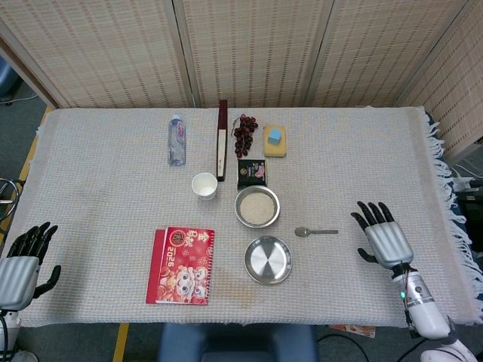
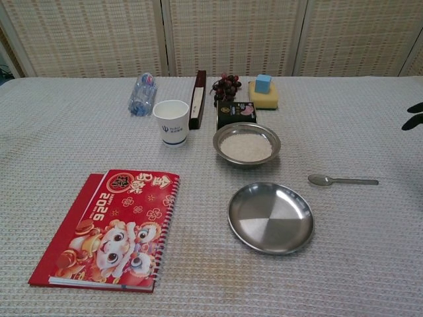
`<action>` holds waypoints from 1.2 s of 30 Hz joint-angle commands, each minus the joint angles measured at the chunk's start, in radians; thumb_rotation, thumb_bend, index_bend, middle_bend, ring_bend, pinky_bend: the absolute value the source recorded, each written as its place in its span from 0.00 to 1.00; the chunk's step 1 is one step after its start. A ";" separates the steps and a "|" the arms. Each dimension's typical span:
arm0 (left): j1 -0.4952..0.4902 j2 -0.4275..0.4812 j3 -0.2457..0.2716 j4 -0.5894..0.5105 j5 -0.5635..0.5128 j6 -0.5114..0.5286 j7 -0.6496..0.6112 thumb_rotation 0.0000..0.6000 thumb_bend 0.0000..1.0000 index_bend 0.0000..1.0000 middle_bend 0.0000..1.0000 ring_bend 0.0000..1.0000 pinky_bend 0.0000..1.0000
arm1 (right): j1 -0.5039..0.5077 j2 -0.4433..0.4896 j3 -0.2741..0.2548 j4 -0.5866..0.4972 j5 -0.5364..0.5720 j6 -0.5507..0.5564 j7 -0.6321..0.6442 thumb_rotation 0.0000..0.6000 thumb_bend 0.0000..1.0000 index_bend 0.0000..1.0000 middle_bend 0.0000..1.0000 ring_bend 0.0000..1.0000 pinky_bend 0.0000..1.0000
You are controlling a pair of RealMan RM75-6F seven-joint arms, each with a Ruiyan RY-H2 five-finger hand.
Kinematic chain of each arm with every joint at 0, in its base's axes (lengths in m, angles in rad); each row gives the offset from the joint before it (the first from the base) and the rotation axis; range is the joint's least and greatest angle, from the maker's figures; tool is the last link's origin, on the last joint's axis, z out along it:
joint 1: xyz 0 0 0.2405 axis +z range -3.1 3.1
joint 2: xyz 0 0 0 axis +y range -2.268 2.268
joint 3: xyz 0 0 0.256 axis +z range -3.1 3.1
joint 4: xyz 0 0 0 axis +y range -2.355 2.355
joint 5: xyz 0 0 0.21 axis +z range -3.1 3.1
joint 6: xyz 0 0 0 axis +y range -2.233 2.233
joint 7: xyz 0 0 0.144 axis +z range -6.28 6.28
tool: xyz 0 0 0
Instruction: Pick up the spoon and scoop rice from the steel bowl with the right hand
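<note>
A metal spoon point(image 1: 315, 231) point(image 2: 342, 179) lies flat on the cloth, bowl end to the left, just right of the steel bowl point(image 1: 256, 207) point(image 2: 246, 143) filled with white rice. My right hand point(image 1: 383, 238) hovers open to the right of the spoon's handle, fingers spread, holding nothing; only its dark fingertips point(image 2: 415, 114) show at the right edge of the chest view. At the table's near left corner my left hand point(image 1: 21, 259) hovers open and empty, seen in the head view only.
An empty steel plate point(image 1: 268, 260) point(image 2: 270, 217) sits in front of the rice bowl. A red calendar book point(image 1: 180, 265), paper cup point(image 1: 204, 185), water bottle point(image 1: 176, 140), dark box point(image 1: 251, 173), grapes point(image 1: 244, 133), sponge point(image 1: 275, 141) and a long dark case point(image 1: 222, 139) lie further left and back.
</note>
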 commanded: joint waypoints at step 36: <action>-0.007 0.018 0.011 -0.005 -0.001 -0.031 -0.019 1.00 0.43 0.00 0.00 0.00 0.11 | 0.220 -0.280 0.019 0.284 0.152 -0.187 0.003 1.00 0.28 0.51 0.00 0.00 0.00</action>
